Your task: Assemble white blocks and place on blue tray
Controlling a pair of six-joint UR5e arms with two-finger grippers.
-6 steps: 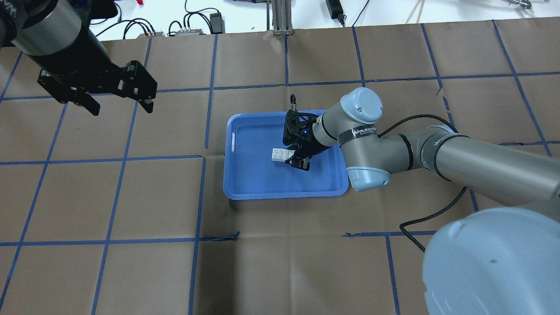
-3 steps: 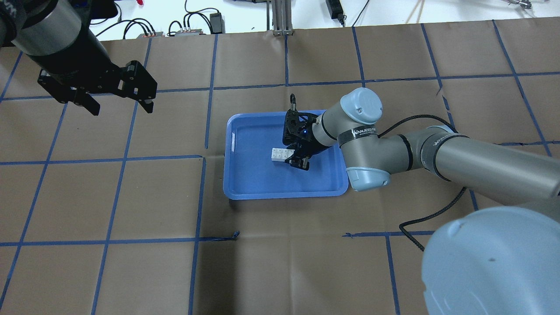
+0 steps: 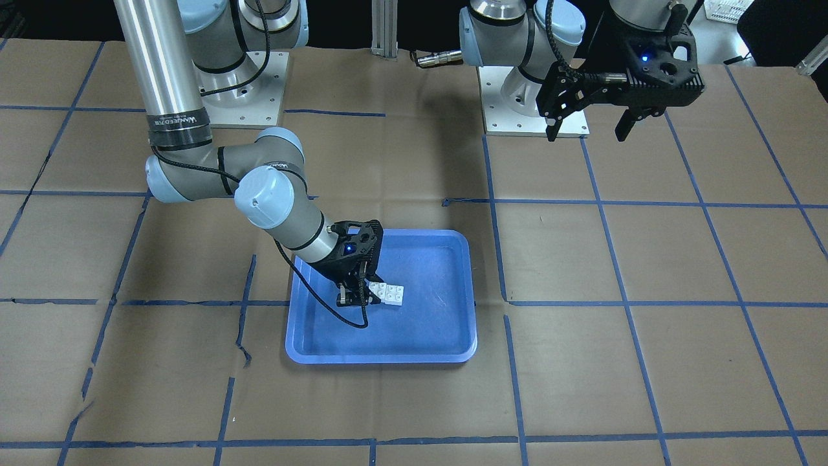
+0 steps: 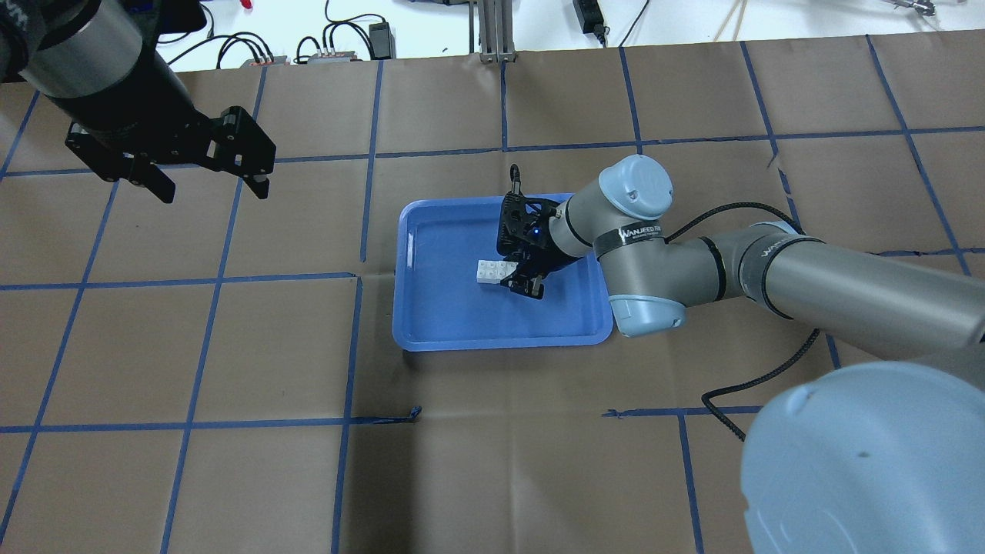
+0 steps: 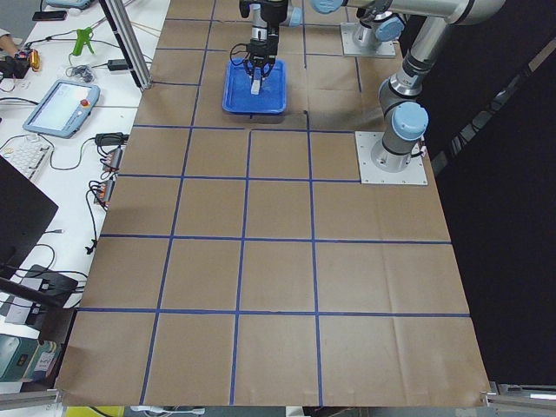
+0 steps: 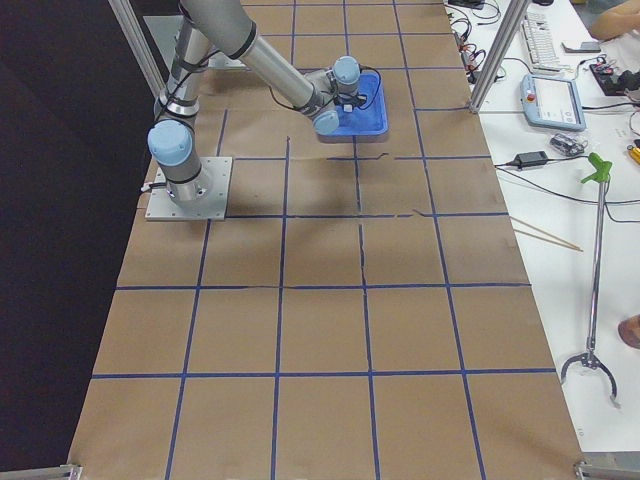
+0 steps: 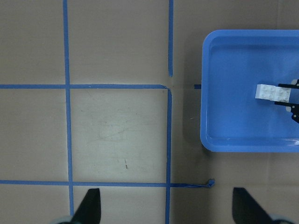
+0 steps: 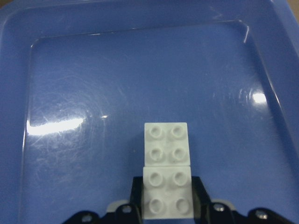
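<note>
The two white blocks (image 8: 167, 144) are joined end to end into one short bar that lies on the floor of the blue tray (image 8: 93, 84). My right gripper (image 8: 167, 200) is low in the tray, its fingers against both sides of the nearer block. The bar (image 4: 490, 271) lies near the middle of the tray (image 4: 439, 323), with the right gripper (image 4: 517, 277) at its right end. In the front view the bar (image 3: 391, 293) lies in the tray (image 3: 427, 336) beside the right gripper (image 3: 359, 299). My left gripper (image 4: 214, 188) is open and empty, high above the table, far from the tray.
Brown paper with a blue tape grid covers the table. A black cable (image 4: 758, 377) loops from the right arm onto the table. Power bricks and wires (image 4: 331, 46) lie beyond the far edge. Both arm base plates (image 3: 533, 97) are bolted at the robot's side.
</note>
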